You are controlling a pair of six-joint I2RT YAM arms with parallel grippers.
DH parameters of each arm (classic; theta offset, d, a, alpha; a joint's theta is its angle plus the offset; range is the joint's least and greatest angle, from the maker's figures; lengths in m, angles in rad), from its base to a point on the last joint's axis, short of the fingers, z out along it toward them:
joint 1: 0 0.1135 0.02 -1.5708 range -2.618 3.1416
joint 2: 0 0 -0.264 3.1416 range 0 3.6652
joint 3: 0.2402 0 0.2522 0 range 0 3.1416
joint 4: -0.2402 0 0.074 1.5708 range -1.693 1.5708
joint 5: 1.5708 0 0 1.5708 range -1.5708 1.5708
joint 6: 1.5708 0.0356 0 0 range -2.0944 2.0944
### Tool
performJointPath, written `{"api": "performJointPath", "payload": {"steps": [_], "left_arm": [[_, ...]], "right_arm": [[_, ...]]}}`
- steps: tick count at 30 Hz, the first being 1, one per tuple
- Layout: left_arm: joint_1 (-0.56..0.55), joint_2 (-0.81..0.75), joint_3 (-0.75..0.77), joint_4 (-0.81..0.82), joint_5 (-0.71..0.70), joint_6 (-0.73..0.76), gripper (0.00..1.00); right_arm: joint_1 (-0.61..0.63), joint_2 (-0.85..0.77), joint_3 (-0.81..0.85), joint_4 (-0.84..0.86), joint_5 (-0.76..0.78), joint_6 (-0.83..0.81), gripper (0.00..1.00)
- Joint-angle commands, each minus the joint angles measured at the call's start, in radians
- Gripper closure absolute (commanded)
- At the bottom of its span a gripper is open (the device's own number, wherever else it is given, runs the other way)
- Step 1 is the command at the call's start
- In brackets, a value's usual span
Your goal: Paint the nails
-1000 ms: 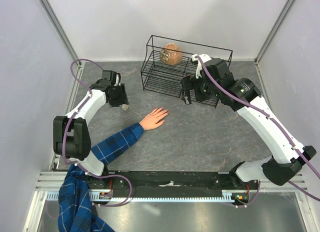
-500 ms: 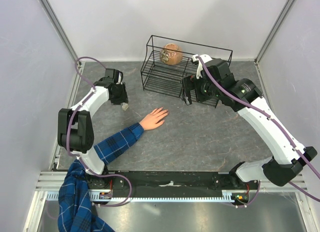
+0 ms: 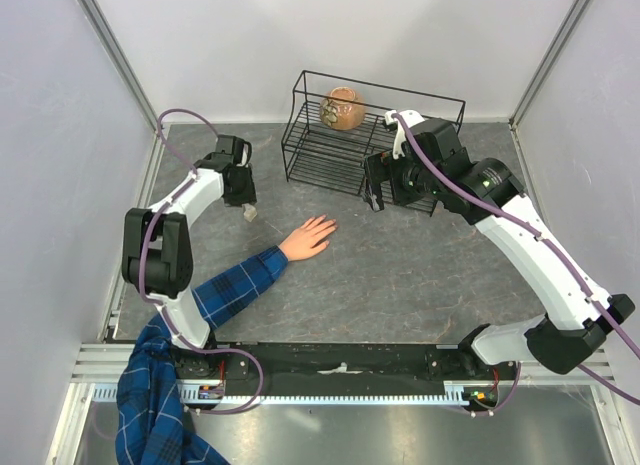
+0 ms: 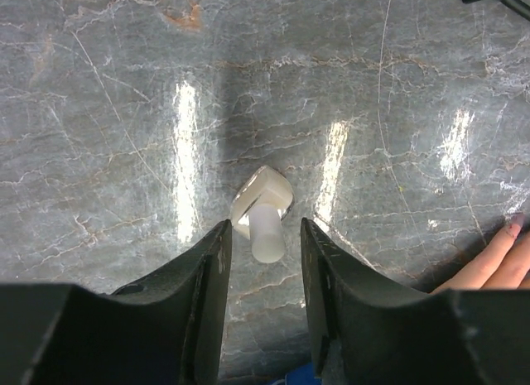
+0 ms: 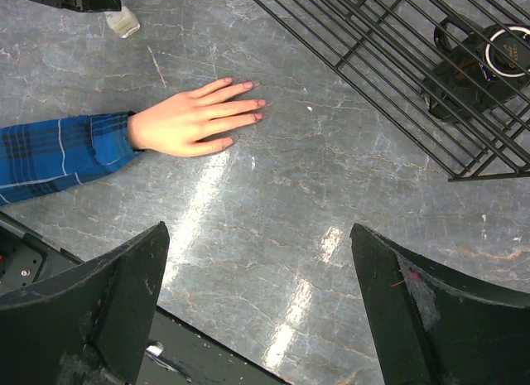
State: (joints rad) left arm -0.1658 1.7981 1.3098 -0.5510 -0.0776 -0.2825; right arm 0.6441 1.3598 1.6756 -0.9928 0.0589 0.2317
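— Grey marble table (image 3: pixel 400 275). Nails (image 5: pixel 258 103)?
— Tipping the hand (image 3: pixel 310 235), flat mid-table; plaid sleeve (image 3: pixel 235 285) trailing toward seven o'clock.
— Left claw (image 4: pixel 265 226)?
— Ten o'clock from the hand, released, astride a small white-capped bottle (image 4: pixel 262 194).
— Right claw (image 5: pixel 258 232)?
— One o'clock, spread wide, before the wire rack (image 3: pixel 322 157) holding a brown pot (image 3: pixel 342 109).

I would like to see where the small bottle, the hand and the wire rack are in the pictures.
small bottle (image 4: pixel 266 233), left wrist view, on its white cap.
hand (image 5: pixel 184 122), right wrist view, on its back.
wire rack (image 3: pixel 322 157), top external view, on its bare lower shelf.
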Motion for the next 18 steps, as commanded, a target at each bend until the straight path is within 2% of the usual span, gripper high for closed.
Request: {"api": "performJointPath", "payload": {"steps": [1,10,12,18], "left_arm": [[-0.005,0.018,0.055,0.023,-0.025,0.042,0.57],[-0.034,0.044,0.08,-0.009,-0.054,0.049,0.71],[-0.038,0.043,0.074,-0.016,-0.071,0.054,0.71],[-0.043,0.037,0.069,-0.03,-0.097,0.052,0.62]], "right_arm": [[0.003,-0.027,-0.004,0.019,0.007,0.005,0.02],[0.002,-0.036,-0.02,0.019,0.007,0.006,0.02],[0.003,-0.037,-0.027,0.02,0.007,0.009,0.02],[0.002,-0.048,-0.051,0.031,0.002,0.015,0.02]]}}
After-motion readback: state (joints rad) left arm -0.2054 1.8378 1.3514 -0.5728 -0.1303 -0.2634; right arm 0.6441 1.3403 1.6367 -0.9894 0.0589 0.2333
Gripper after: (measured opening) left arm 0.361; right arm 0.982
